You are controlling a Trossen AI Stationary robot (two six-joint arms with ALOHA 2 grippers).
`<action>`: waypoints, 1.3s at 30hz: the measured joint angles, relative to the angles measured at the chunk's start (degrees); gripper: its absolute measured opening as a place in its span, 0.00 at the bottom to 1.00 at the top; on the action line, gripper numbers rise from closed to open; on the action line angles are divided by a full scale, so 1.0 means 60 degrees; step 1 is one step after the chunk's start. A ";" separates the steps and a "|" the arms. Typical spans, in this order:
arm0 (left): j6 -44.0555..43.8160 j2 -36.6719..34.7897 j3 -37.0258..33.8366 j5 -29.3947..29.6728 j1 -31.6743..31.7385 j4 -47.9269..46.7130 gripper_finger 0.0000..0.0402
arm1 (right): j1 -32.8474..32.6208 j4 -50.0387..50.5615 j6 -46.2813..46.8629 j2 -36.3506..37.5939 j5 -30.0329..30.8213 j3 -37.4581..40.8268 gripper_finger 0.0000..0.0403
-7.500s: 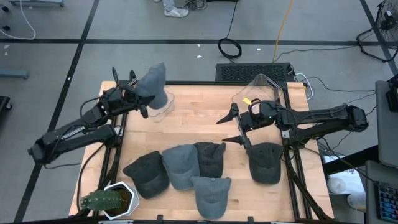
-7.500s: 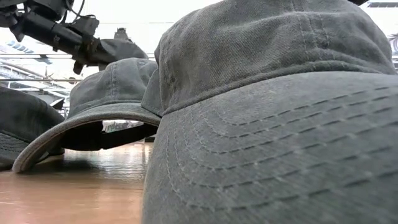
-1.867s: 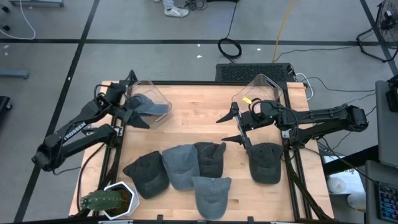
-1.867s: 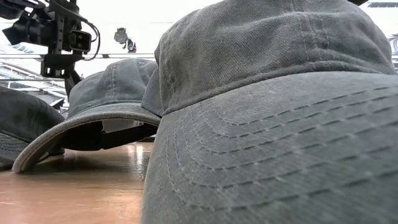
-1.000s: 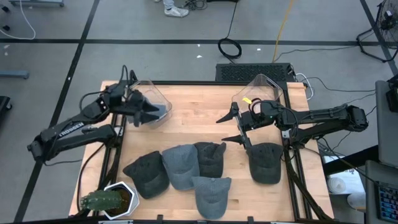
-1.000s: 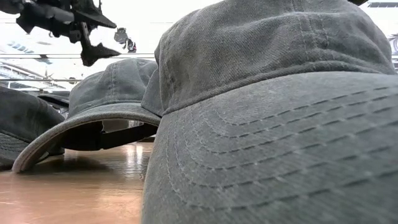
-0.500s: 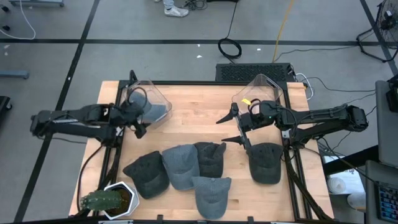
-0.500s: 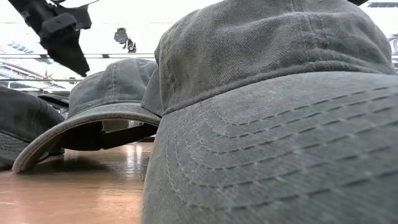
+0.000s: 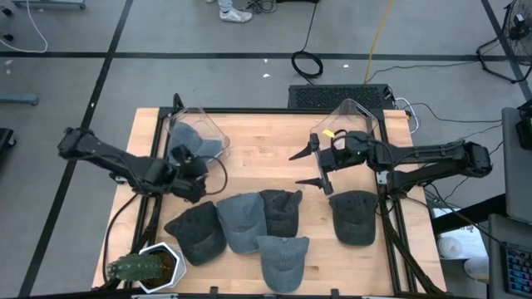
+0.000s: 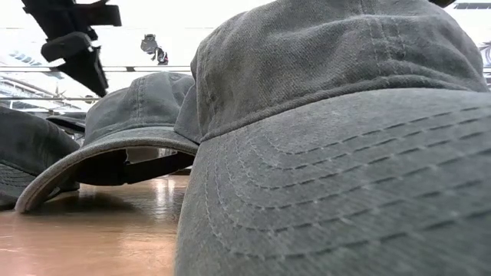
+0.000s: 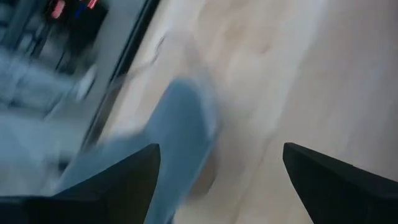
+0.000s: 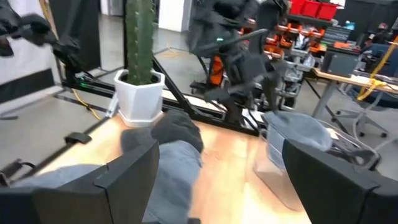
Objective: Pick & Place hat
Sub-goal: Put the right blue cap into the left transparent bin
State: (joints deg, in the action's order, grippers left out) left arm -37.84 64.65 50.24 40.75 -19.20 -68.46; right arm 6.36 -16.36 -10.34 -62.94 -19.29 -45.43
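Hovering my left gripper wide open and empty over the wooden table, beside four grey denim caps. One grey cap sits in the clear plastic bin; my right gripper waits open near a fifth cap.

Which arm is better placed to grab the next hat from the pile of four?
Probably left. The left gripper, jaws open, hangs just above the darkest hat of the pile. The right gripper sits farther off, nearer the lone hat.
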 joint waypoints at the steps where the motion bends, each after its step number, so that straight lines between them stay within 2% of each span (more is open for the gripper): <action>1: -0.0847 0.0209 0.0166 -0.0101 -0.0100 -0.0908 0.87 | 0.0090 0.0055 -0.0061 0.0000 0.0000 0.0000 0.82; 5: -0.3559 0.0994 0.0226 -0.1279 -0.0406 -0.3454 0.87 | 0.0439 0.0272 -0.0418 0.0000 0.0000 0.0000 0.82; 7: -0.4404 0.1259 0.0027 -0.1348 -0.0497 -0.3633 0.87 | 0.0582 0.0332 -0.0563 0.0000 -0.0010 0.0000 0.82; 11: -0.4974 0.1473 -0.0352 -0.0780 -0.0402 -0.3625 0.87 | 0.0722 0.0225 -0.0680 0.0000 -0.0033 0.0000 0.82; 14: -0.5475 0.1524 -0.0676 -0.1032 -0.0197 -0.3542 0.87 | 0.0764 0.0190 -0.0889 0.0000 -0.0044 0.0000 0.82; 17: -0.5358 0.1618 -0.0705 -0.1350 0.0070 -0.3634 0.87 | 0.0768 0.0201 -0.1160 0.0000 -0.0044 0.0000 0.82; 24: -0.5414 0.1526 -0.0627 -0.1373 0.0630 -0.3560 0.87 | 0.0760 0.0219 -0.1481 0.0060 -0.0073 0.0000 0.82; 31: -0.4297 0.1526 -0.0627 -0.1912 0.1387 -0.3008 0.87 | 0.0760 0.0201 -0.1846 0.0117 -0.0076 0.0007 0.82; 35: -0.2801 0.1526 -0.0627 -0.2363 0.2207 -0.2807 0.87 | 0.0760 0.0113 -0.1925 0.0117 -0.0077 0.0007 0.82; 39: -0.2494 0.1526 -0.0627 -0.2078 0.3141 -0.2978 0.87 | 0.0760 0.0117 -0.1917 0.0117 -0.0076 0.0007 0.82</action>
State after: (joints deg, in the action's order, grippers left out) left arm -52.80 73.80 46.48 28.28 -0.36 -86.33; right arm 10.92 -15.66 -21.85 -62.24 -19.75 -45.39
